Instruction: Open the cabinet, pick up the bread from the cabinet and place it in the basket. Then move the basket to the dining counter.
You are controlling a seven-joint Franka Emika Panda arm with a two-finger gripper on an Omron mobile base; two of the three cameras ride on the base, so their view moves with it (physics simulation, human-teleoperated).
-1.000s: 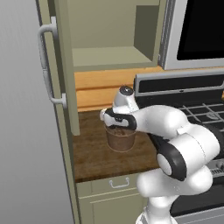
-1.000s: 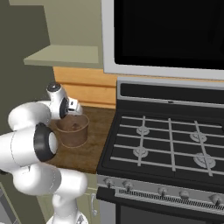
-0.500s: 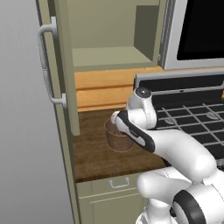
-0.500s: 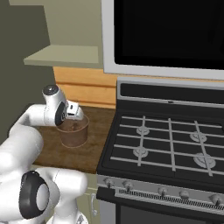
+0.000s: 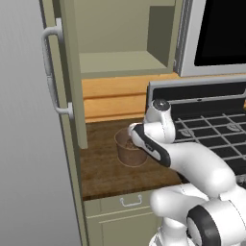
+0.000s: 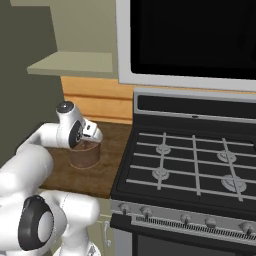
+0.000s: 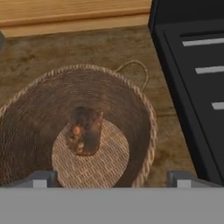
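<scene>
The claw (image 7: 109,177) hangs wide apart and empty over the basket (image 7: 131,105). The bread (image 7: 84,130) lies on the basket's floor, the stove (image 7: 192,78) at three o'clock on the bench (image 7: 65,52).

cabinet (image 5: 72,86) door swung open, shelf bare. brown woven basket (image 7: 131,105) upright on dark wood counter (image 5: 103,173) beside stove. dark browned bread (image 7: 84,130) lying on basket floor, near centre.

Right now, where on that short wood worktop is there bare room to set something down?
Bare wood lies in front of the basket toward the worktop edge, and left of it up to the open cabinet door. It is crowded above the basket, where the open tool hovers, and the stove borders the right.
</scene>
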